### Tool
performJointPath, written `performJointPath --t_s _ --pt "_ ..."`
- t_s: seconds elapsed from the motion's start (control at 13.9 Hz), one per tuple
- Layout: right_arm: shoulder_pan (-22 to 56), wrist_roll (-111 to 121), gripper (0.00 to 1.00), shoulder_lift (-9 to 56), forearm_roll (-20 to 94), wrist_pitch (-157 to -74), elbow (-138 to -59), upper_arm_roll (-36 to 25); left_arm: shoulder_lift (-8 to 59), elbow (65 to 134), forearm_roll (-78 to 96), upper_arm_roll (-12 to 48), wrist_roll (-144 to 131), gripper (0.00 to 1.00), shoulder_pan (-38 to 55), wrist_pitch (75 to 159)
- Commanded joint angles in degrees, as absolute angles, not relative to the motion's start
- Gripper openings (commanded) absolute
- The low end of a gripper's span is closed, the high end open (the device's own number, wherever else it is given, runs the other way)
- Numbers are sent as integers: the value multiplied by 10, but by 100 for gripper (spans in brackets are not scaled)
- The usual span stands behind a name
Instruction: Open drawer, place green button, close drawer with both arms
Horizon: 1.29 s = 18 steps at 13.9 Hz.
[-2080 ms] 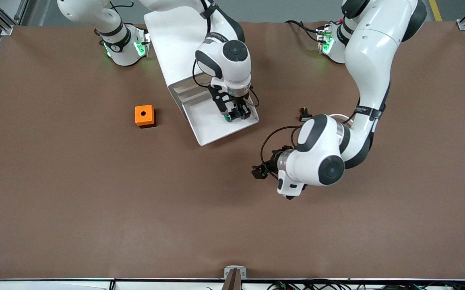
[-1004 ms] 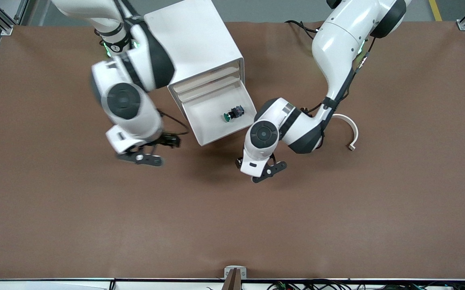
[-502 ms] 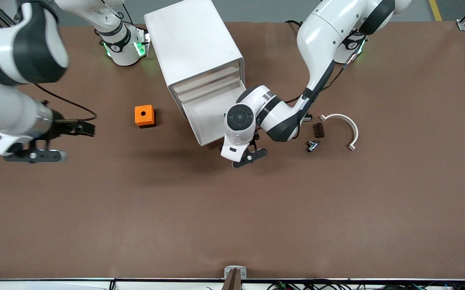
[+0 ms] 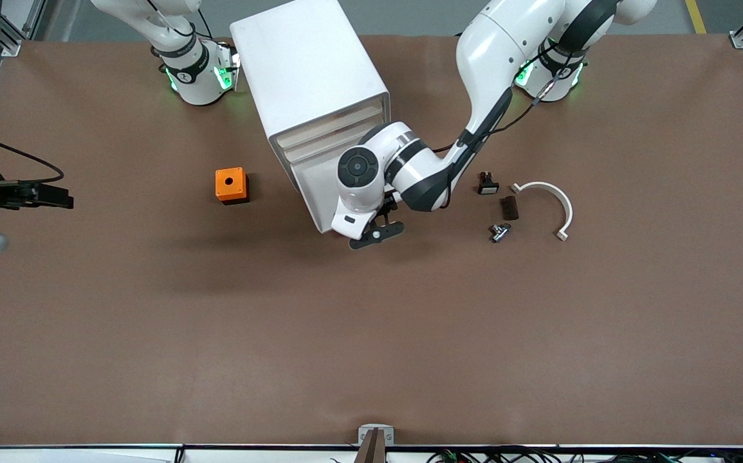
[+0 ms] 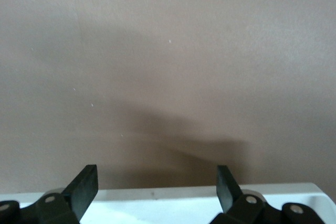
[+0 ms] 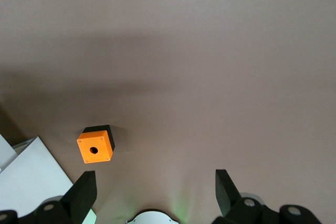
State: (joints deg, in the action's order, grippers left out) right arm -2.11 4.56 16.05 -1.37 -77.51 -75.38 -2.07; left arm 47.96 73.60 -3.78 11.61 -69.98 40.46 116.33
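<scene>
Drawer point(image 4: 320, 193) stands open, closing left; my left end effector point(image 4: 371, 233), spread and empty, sits at its front; right end effector point(image 6: 155, 195), spread and empty, waits.

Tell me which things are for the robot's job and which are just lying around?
For the job: drawer cabinet, its open drawer; the green button is hidden.
Lying about: orange cube with a hole, white-capped black button, dark block, metal fitting, white curved strip.

The cabinet point(image 4: 310, 77) stands between the two arm bases, its open drawer point(image 4: 320, 199) facing the front camera. The orange cube point(image 4: 231, 185) lies beside the drawer toward the right arm's end; small parts point(image 4: 503, 209) lie toward the left arm's end.
</scene>
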Motion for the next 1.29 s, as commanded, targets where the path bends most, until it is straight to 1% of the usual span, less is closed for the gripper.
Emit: performJointPath --t_s 0.0,0.22,0.93,1.08,1.15,1.22 --pt "-36 47 100 170 -24 -767 -739 -7 480 749 -49 114 -715 99 424 1170" --pt "-46 45 100 171 -17 -768 -738 -7 478 761 -37 116 -717 99 439 1168" --pt "-40 30 100 163 -16 -762 -715 -2 478 772 120 118 -728 99 463 1164" --pt "-39 26 100 141 -11 -731 -713 0 478 778 146 118 -728 99 466 1164" --pt "-39 27 100 112 -4 -735 -717 -3 478 778 159 118 -727 99 466 1164" --pt "-37 28 100 101 -7 -736 -718 -2 478 779 173 118 -726 99 466 1164"
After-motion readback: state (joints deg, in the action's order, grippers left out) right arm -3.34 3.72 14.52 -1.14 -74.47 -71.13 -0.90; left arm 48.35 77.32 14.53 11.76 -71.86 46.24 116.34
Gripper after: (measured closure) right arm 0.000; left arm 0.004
